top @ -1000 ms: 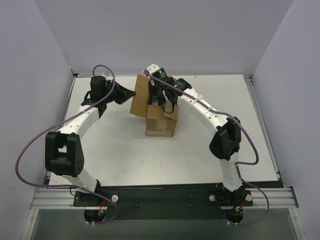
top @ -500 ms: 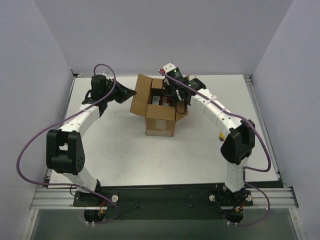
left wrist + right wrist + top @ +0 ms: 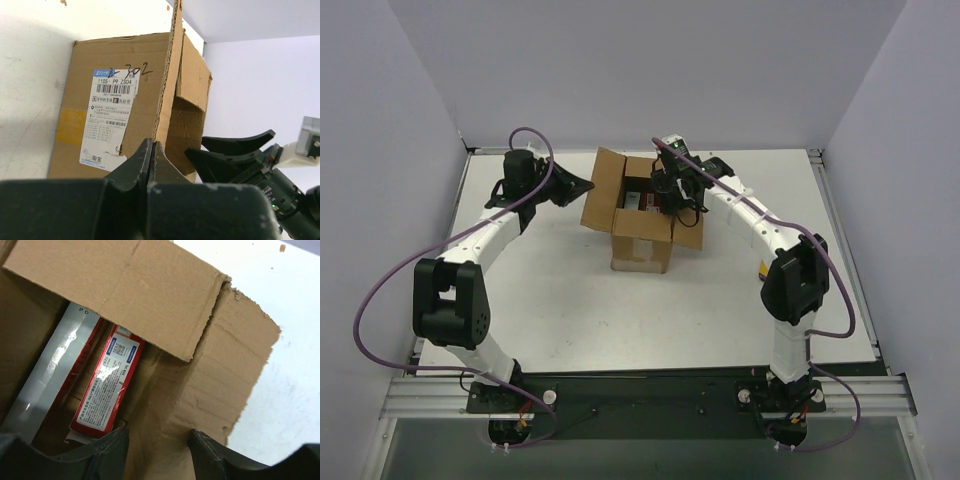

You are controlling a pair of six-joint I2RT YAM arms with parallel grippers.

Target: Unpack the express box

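The express box [image 3: 642, 245] stands mid-table with its flaps open; its labelled side [image 3: 145, 55] fills the left wrist view. My left gripper [image 3: 585, 187] is shut, its tips [image 3: 152, 143] against the edge of the upright left flap [image 3: 603, 190]; whether it pinches the flap I cannot tell. My right gripper [image 3: 678, 205] hangs open over the box's right side, nothing between its fingers [image 3: 157, 435], above the inner wall and the spread right flap [image 3: 240, 355]. Inside lie a red pack [image 3: 105, 390] and a silvery pack [image 3: 50, 375].
White walls close in the table [image 3: 560, 300] on the left, back and right. The right gripper's black fingers [image 3: 235, 150] show beyond the box in the left wrist view. A metal rail [image 3: 640, 395] with both arm bases runs along the near edge.
My right gripper has opened and shifted right across the box top. The right flap has swung outward to the right. The left arm and left flap have stayed put.
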